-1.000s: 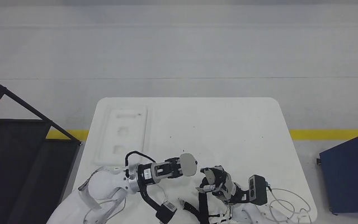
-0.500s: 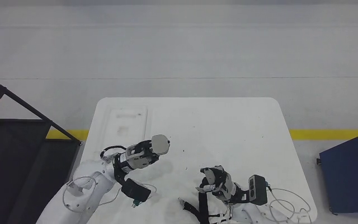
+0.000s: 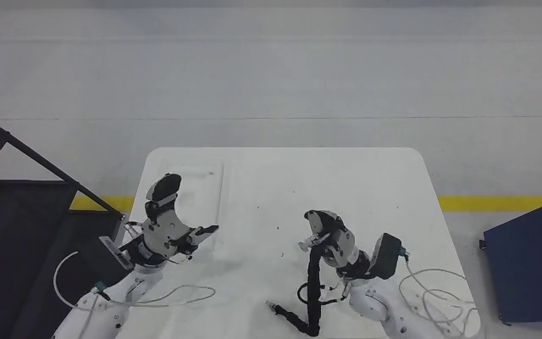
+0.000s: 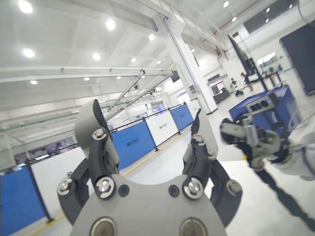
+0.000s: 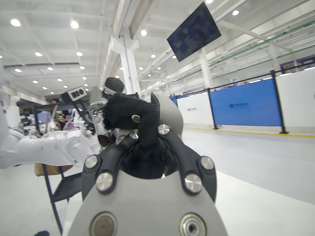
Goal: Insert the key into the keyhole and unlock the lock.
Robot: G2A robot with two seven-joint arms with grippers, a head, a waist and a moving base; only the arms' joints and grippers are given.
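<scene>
While both arms hover above the table, I read the left end effector as released.
Top view: it hangs over a white tray at the table's left side; whether key or lock lies there I cannot tell. The right end effector sits near the middle, with a black sleeved cable trailing toward the near edge. Left wrist view: the jaws stand far apart, gripping nothing. Right wrist view: the cable is held in the right end effector, so I can tell it is clenched.
</scene>
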